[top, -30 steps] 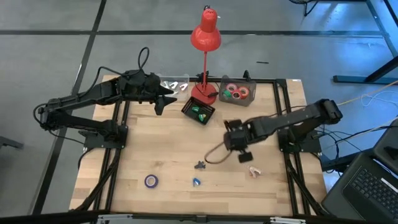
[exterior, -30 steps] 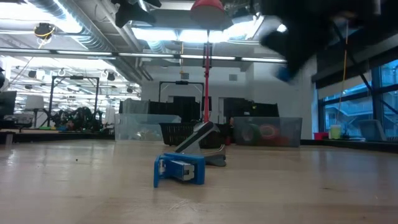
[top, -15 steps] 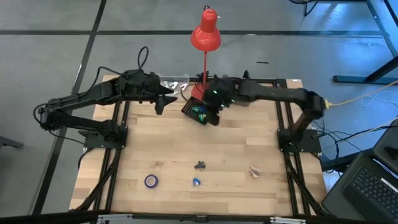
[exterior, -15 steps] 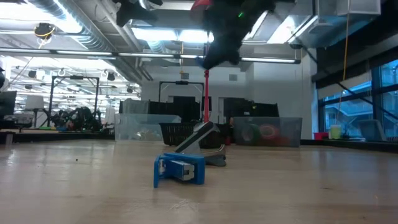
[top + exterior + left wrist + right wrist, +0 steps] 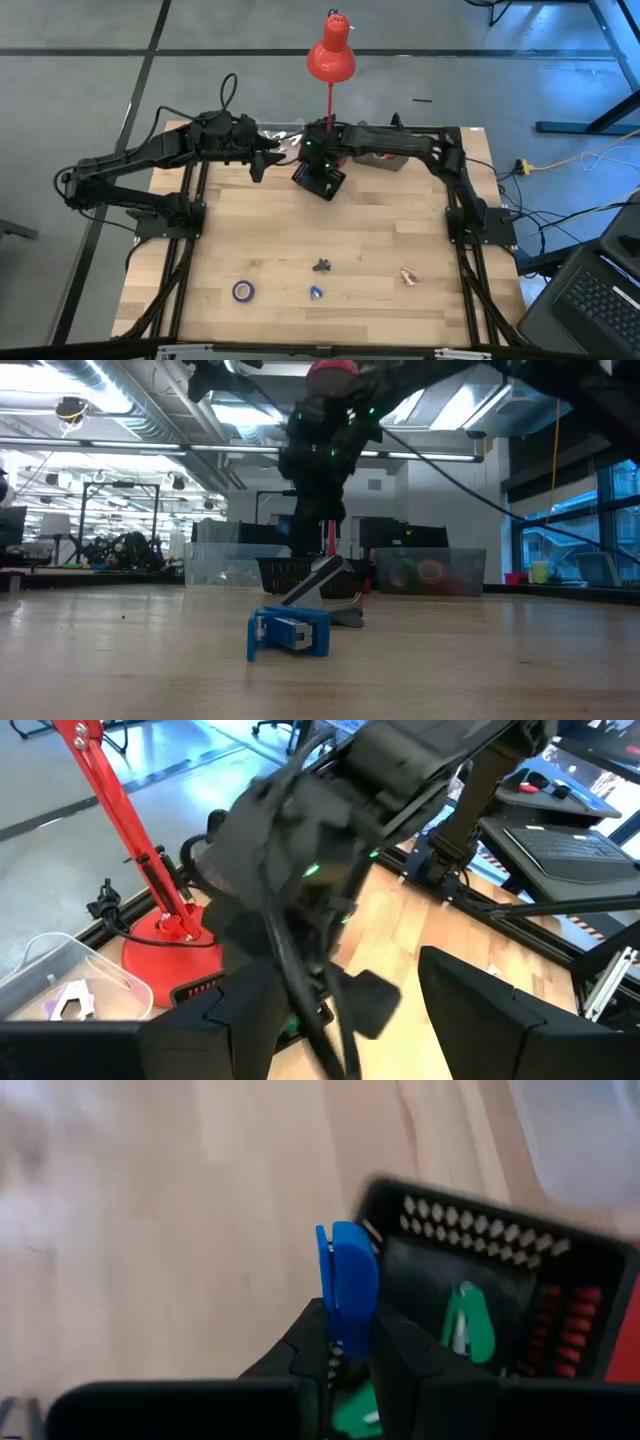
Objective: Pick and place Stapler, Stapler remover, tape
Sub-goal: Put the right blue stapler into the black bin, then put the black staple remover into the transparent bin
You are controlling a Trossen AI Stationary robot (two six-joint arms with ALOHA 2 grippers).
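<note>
My right gripper hangs over the black mesh basket at the lamp's foot, shut on a small blue stapler remover. Green pieces lie in the basket. My left gripper waits open at the table's far left, beside the basket. On the near half of the table rest a grey stapler, another blue remover, a purple-blue tape roll lying flat, and a small pinkish piece. The right arm largely hides the clear bin of tape rolls. My right gripper pinches the blue stapler remover by its upper end between the two fingers, coming from above and pointing down. The remover stands edge-on past the fingertips, lifted clear above the basket's rim.
The red desk lamp stands on its base right behind the basket, its pole close to the right arm. A clear tray with pale pieces sits at the far edge near the left gripper. Bare wood lies across the table's middle.
My right arm has swung from the table's right middle toward the far edge and leftward, carrying the blue remover, and now stands over the black basket. The things on the near half of the table have not moved.
</note>
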